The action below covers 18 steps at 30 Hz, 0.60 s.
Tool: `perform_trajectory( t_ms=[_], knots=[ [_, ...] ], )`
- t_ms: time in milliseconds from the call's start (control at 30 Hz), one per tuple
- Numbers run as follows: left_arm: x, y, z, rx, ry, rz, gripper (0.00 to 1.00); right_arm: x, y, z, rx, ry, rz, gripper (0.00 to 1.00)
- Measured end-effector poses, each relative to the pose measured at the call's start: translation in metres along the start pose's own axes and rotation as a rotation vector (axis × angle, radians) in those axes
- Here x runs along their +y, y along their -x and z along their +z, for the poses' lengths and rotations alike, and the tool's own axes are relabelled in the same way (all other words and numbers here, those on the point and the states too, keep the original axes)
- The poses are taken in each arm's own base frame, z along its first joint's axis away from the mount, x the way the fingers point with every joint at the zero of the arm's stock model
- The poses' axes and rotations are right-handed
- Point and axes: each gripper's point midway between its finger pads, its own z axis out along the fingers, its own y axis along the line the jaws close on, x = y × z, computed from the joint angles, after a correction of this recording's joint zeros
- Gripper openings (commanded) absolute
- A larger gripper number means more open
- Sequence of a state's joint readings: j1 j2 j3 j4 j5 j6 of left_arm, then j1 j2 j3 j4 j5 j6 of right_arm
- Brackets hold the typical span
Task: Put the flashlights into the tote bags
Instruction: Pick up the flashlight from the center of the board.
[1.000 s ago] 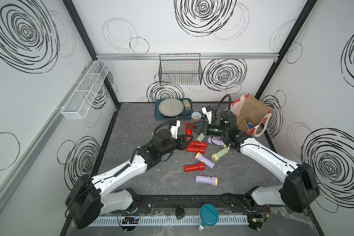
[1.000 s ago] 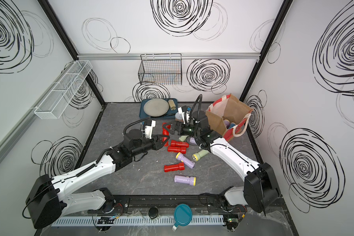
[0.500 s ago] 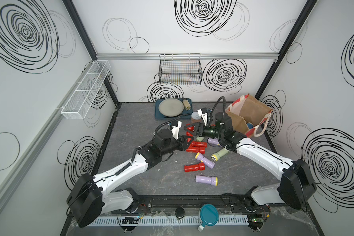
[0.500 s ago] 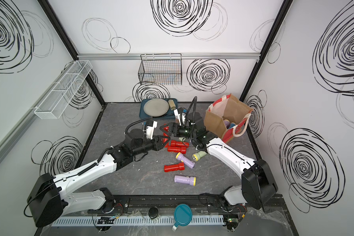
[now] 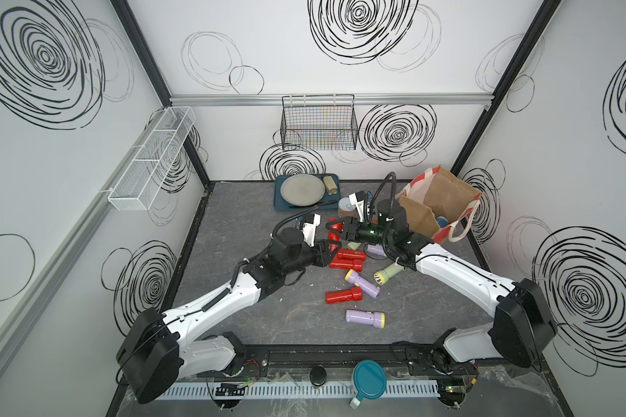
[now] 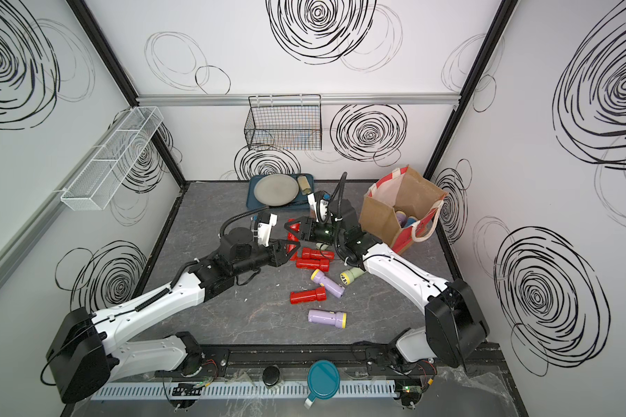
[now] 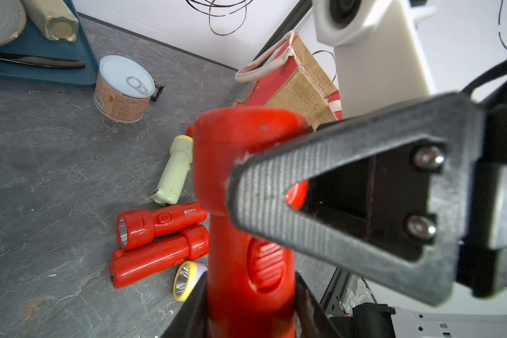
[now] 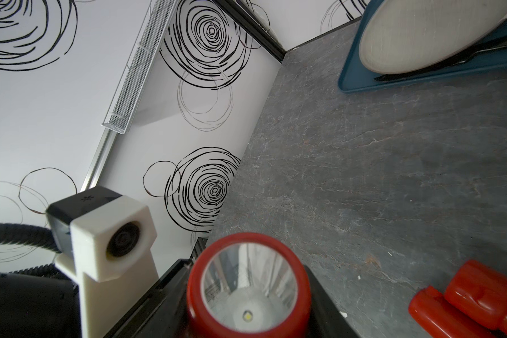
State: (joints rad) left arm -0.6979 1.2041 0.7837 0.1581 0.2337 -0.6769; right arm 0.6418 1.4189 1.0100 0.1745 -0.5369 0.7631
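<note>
- Two claws share one red plastic flashlight (image 7: 237,164) above the grey stone-patterned surface (image 5: 250,216). The left claw (image 5: 332,251) is clamped on its handle. The right claw (image 5: 335,231) has its jaws close against the wide head, though whether they press firmly cannot be told.
- If the left claw lets go before the head grip is firm, the flashlight would likely drop onto the loose red flashlights (image 5: 351,260) below and scatter them.
- The smooth, round head could twist in the jaws and slip out.
- The boxy brown jute tote bag (image 5: 418,218) stands just beside the right arm's wrist. A tilted flashlight could snag its white rope handle (image 5: 463,231) or tip the bag.
</note>
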Motion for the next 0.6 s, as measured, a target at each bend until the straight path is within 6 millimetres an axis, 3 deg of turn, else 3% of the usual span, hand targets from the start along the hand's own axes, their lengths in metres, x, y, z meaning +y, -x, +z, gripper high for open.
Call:
perform_trajectory(
  t_ms=[67, 167, 233, 400, 600],
  knots=[
    [0.001, 0.0, 0.0, 0.002, 0.002, 0.003, 0.29, 0.0, 0.0, 0.0, 0.001, 0.0, 0.0, 0.16],
    [0.0, 0.001, -0.001, 0.005, 0.007, 0.024, 0.77, -0.001, 0.002, 0.0, -0.003, -0.015, -0.007, 0.04],
    [0.0, 0.001, -0.001, 0.01, 0.011, 0.034, 0.97, -0.003, 0.008, -0.001, -0.016, -0.046, -0.018, 0.0],
    [0.003, 0.001, -0.003, 0.024, 0.042, 0.057, 0.99, -0.016, 0.041, -0.022, -0.095, -0.172, -0.038, 0.0],
    [0.007, 0.0, -0.01, 0.03, 0.074, 0.075, 0.99, -0.045, 0.105, -0.075, -0.237, -0.362, -0.032, 0.0]
  ],
)
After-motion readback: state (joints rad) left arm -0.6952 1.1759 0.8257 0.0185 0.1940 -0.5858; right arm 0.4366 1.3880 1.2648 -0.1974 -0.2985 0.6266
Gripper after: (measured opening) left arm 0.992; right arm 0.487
